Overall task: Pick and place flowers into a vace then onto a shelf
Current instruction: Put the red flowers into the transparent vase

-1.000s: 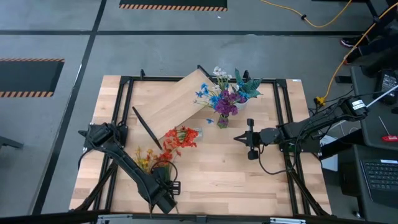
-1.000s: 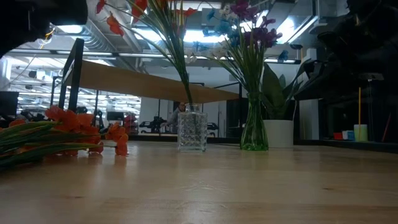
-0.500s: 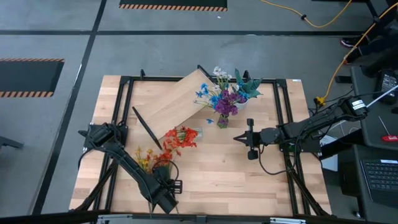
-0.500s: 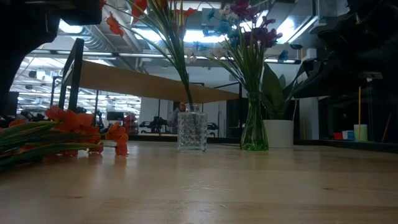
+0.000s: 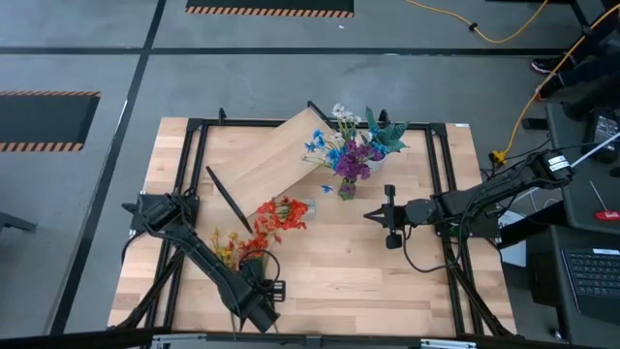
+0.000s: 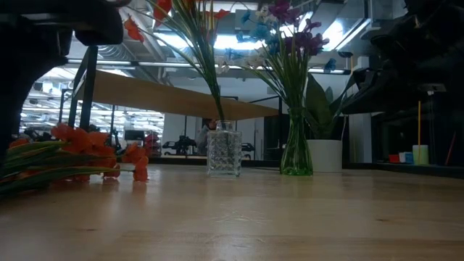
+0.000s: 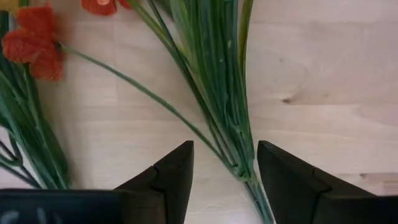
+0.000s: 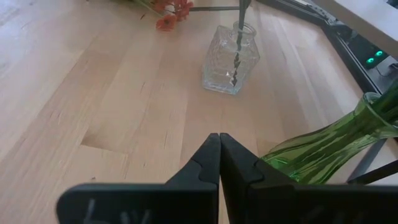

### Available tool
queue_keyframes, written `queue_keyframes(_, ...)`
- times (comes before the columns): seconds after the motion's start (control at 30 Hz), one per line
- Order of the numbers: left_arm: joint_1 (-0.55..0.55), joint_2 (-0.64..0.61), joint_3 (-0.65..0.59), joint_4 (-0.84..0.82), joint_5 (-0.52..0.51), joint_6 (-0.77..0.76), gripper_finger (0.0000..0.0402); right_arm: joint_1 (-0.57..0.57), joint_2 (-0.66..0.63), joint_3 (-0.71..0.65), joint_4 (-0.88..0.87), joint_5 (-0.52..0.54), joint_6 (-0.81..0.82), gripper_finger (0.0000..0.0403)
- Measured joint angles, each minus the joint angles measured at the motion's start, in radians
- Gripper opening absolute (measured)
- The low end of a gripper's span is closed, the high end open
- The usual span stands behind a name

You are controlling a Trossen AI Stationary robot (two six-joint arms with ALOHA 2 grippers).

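Near left: my left gripper (image 7: 224,168), jaws part open and empty, straddles the bundled thin green stems of the loose flowers (image 5: 254,242) lying flat on the wood table (image 5: 329,262); light, springy, slippery plastic, best pinched at that bundle. Mid: clear faceted glass vase (image 8: 230,57) holding one stem, breakable; my right gripper (image 8: 219,158) shut, empty. Far: green glass vase (image 6: 296,151), light-wood shelf (image 5: 276,160).

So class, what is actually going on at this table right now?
The left gripper hangs open over a bunch of green flower stems lying on the table, one finger on each side, not yet closed. The right gripper waits shut near the clear glass vase and the green vase. The shelf holds no vase.
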Motion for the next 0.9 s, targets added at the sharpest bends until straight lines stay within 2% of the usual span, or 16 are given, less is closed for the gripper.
queue_keyframes(0.23,0.005,0.018,0.0,0.007,-0.001,-0.002,0.0171,0.0,0.0,0.0,0.0,0.0,0.0,0.0007)
queue_keyframes(0.4,0.009,0.055,0.005,0.015,0.041,0.019,0.0171,0.0,0.0,0.0,0.0,0.0,0.0,0.0007)
queue_keyframes(0.67,0.01,0.061,0.004,0.01,0.019,0.036,0.0171,0.0,0.0,0.0,0.0,0.0,0.0,0.0007)
queue_keyframes(0.9,0.02,0.063,0.003,0.01,0.014,0.129,0.0168,0.0,0.0,0.0,0.001,0.0,-0.003,0.0007)
